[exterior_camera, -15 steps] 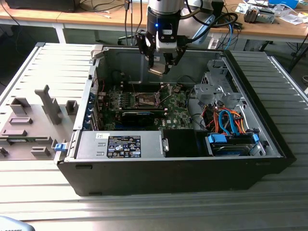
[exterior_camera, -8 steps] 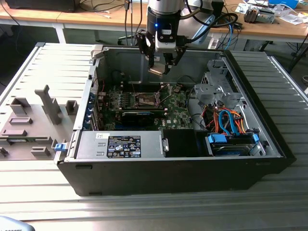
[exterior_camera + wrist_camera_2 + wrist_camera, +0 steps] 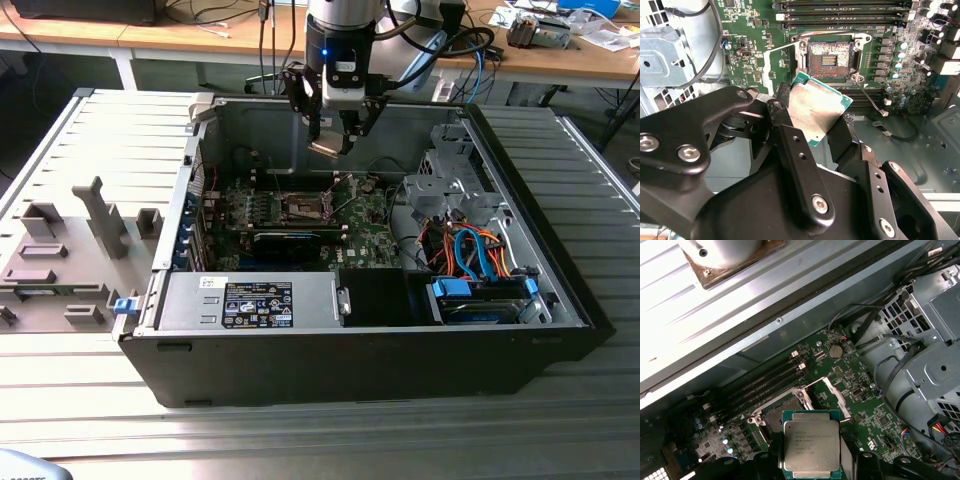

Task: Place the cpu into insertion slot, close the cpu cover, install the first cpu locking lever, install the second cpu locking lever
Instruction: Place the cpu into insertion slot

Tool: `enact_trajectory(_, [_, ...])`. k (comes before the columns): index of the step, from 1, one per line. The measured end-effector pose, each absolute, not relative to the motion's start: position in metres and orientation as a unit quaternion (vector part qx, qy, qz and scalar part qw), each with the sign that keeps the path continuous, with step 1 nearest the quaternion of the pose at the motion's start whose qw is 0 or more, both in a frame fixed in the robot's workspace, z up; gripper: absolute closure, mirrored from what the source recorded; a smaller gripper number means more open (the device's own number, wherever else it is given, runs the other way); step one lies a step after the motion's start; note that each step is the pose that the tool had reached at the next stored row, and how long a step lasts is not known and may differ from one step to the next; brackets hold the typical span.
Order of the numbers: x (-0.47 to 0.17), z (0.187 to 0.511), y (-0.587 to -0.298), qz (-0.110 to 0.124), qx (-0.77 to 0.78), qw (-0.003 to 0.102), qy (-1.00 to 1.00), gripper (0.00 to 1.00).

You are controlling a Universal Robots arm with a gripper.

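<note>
1. cpu (image 3: pixel 817 107): silvery top, tilted, in the air above the motherboard (image 3: pixel 755 45).
2. gripper (image 3: pixel 333 142): fingers clamped on the cpu's opposite edges.
3. insertion slot (image 3: pixel 303 207): bare, cover (image 3: pixel 832 390) raised; in the exterior view about 7 o'clock from the cpu, apart.

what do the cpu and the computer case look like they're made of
The cpu: silvery-grey metal top with a dull satin sheen, on a thin green board, probably fibreglass. The computer case: likely sheet steel, bare grey inside, black painted outside.
</note>
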State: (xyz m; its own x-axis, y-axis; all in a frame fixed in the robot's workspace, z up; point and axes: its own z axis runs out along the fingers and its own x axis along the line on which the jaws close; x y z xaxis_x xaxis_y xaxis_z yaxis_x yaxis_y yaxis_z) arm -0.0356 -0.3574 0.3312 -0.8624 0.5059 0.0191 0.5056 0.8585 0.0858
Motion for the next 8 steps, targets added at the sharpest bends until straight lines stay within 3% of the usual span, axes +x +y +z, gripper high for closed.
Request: enact_trajectory(8, [-0.0356,0.3312,-0.3574,0.044,0.266,0.002,0.963,0.46])
